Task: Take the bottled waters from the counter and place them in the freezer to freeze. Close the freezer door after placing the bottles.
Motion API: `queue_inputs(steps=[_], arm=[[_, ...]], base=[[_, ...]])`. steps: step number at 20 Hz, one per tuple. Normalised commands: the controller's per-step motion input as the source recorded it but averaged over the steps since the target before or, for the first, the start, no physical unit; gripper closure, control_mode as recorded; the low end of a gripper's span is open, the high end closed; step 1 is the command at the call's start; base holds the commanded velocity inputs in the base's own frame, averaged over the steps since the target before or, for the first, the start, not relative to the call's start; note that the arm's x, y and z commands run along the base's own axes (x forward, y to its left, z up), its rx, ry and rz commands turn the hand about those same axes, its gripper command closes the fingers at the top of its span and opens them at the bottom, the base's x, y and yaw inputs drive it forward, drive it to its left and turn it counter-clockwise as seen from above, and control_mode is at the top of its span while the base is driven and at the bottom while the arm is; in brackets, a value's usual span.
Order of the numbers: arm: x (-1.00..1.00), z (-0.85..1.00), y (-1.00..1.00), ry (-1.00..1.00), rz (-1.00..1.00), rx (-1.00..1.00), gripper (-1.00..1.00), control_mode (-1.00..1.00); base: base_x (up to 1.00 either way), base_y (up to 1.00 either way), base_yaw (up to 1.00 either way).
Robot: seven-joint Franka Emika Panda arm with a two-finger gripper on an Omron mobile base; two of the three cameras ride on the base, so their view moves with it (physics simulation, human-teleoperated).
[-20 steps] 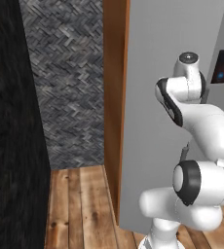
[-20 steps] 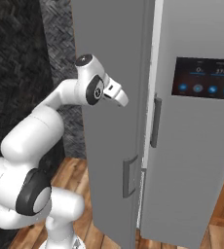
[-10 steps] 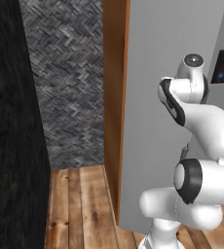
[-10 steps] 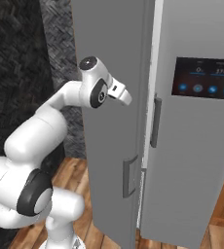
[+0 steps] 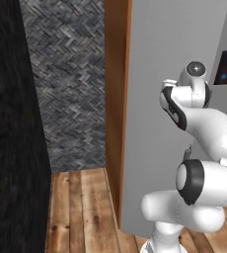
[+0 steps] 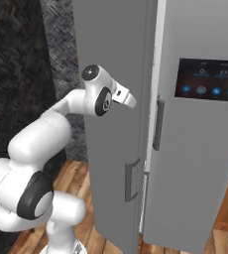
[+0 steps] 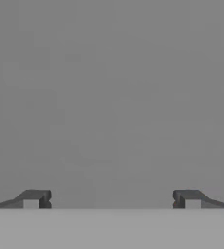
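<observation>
1. We see the gripper [image 7: 112, 199] with its fingers spread wide and nothing between them; in the hand view they face a plain grey surface
2. The freezer door [image 6: 118, 74] stands slightly ajar, its free edge proud of the touchscreen door [image 6: 200, 149] beside it, so we judge the step in hand to be pushing it shut
3. The hand [image 6: 122, 95] sits close against the upper outer face of the door, above the handle [image 6: 132, 179]; we cannot tell whether it touches the panel
4. We cannot tell where the bottles are; the counter is likewise not identifiable here
5. We advise pressing near the free edge, not near the hinge side by the wooden panel [image 5: 114, 99], so the push swings the door readily
6. We advise keeping the fingers flat to the panel and clear of the gap between the doors
7. We would push steadily until both door faces sit flush
</observation>
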Motion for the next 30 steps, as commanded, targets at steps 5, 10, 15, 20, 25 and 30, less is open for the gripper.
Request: queue_inputs(steps=[5,10,15,20,25,30], arm=[[0.28,0.00,-0.17,0.00,0.00,0.00,-1.00,-1.00],[0.33,0.00,-0.19,0.00,0.02,0.00,-1.00,-1.00],[0.24,0.00,-0.16,-0.01,0.02,0.00,-1.00,-1.00],[0.09,0.00,-0.18,-0.05,0.07,0.01,-1.00,-1.00],[0.13,0.00,-0.25,-0.05,0.10,0.03,-1.00,-1.00],[0.20,0.00,-0.11,-0.01,0.07,0.01,-1.00,-1.00]], base=[[0.00,0.00,0.00],[0.00,0.00,0.00],[0.00,0.00,0.00],[0.00,0.00,0.00],[0.00,0.00,0.00],[0.00,0.00,0.00]])
